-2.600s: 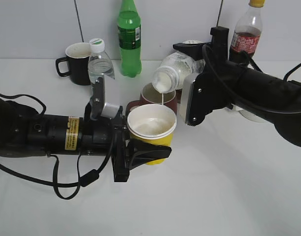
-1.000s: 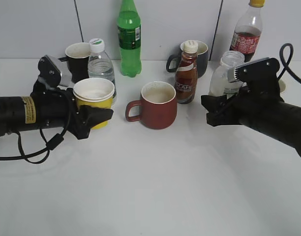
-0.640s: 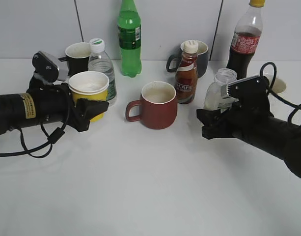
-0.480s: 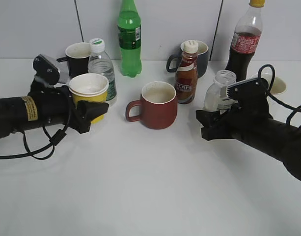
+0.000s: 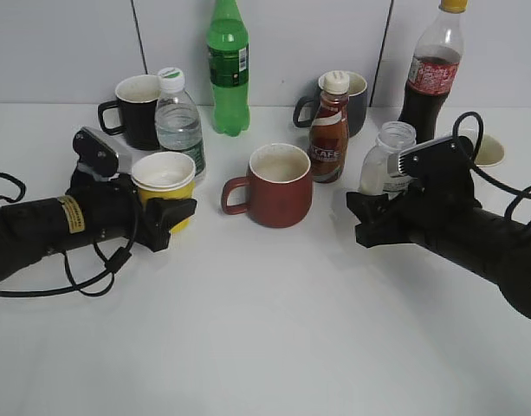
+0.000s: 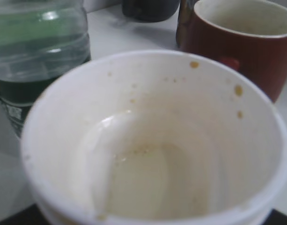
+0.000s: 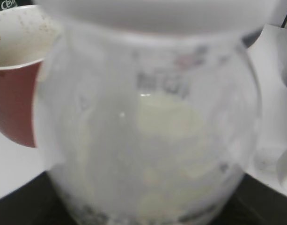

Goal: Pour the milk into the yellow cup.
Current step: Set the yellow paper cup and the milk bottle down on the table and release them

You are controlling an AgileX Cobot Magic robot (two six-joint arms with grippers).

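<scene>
The yellow cup (image 5: 165,180) stands upright at the left, next to the water bottle, with white milk in its bottom in the left wrist view (image 6: 148,173). My left gripper (image 5: 173,217) is shut on the cup from the left. The milk bottle (image 5: 385,158) is upright and capless at the right, with a little milk left in it in the right wrist view (image 7: 157,131). My right gripper (image 5: 362,217) is shut on its lower part, which the arm hides.
A brick-red mug (image 5: 281,185) stands in the middle, the brown CAFE bottle (image 5: 329,130) behind it. A water bottle (image 5: 178,121), black mug (image 5: 137,111), green bottle (image 5: 228,69), dark mug (image 5: 359,95) and cola bottle (image 5: 430,74) line the back.
The bottle was tipped and pouring into the cup; now it is upright at the right. My left arm has drawn the cup back left and lowered it.
</scene>
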